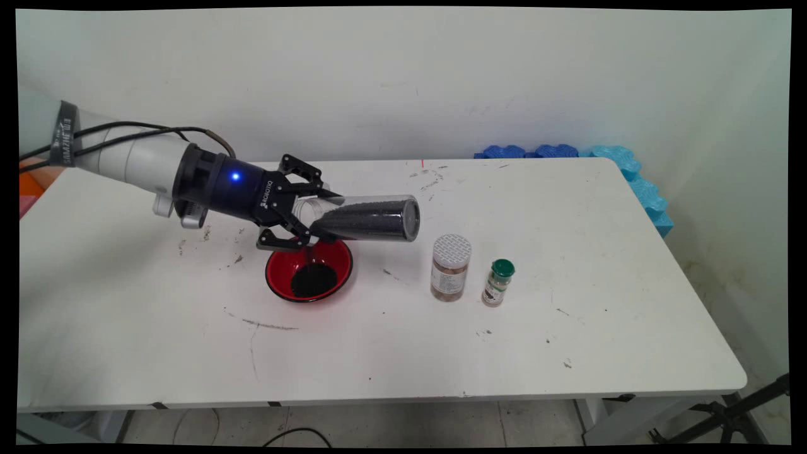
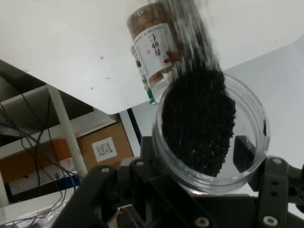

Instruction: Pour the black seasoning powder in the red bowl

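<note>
The gripper (image 1: 307, 217) pinches a clear jar (image 1: 365, 219) left of centre, tipped sideways, black grains falling into the red bowl (image 1: 309, 277) below; keeping the mouth above the bowl's middle seems wise.

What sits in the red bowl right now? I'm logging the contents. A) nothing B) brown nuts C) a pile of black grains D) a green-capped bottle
C: a dark heap of black grains lies in the red bowl, under the tipped jar that the gripper holds.
</note>
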### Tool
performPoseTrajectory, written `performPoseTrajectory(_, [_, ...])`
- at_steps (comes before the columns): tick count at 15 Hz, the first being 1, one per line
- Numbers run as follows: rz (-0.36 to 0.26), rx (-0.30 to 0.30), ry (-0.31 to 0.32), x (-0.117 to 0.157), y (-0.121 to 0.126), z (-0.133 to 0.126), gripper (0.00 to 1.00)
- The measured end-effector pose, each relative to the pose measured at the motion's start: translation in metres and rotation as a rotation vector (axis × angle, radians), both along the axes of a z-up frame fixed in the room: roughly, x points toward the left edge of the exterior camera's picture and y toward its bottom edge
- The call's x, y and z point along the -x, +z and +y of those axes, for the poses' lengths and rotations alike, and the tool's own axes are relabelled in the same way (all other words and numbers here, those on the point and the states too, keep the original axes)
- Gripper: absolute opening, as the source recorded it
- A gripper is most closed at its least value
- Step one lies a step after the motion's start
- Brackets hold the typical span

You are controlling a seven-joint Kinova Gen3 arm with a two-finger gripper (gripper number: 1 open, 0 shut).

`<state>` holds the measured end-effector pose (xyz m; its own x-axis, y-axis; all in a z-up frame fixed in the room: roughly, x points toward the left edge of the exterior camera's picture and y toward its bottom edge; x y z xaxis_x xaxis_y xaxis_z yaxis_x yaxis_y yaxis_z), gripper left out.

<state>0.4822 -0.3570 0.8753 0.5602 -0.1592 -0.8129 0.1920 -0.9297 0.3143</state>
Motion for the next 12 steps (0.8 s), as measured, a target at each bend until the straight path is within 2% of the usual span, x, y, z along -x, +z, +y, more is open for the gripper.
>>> performPoseTrajectory(12, [0.009,-0.023,0.029,-0.0011,-0.0017,0.001,0.0])
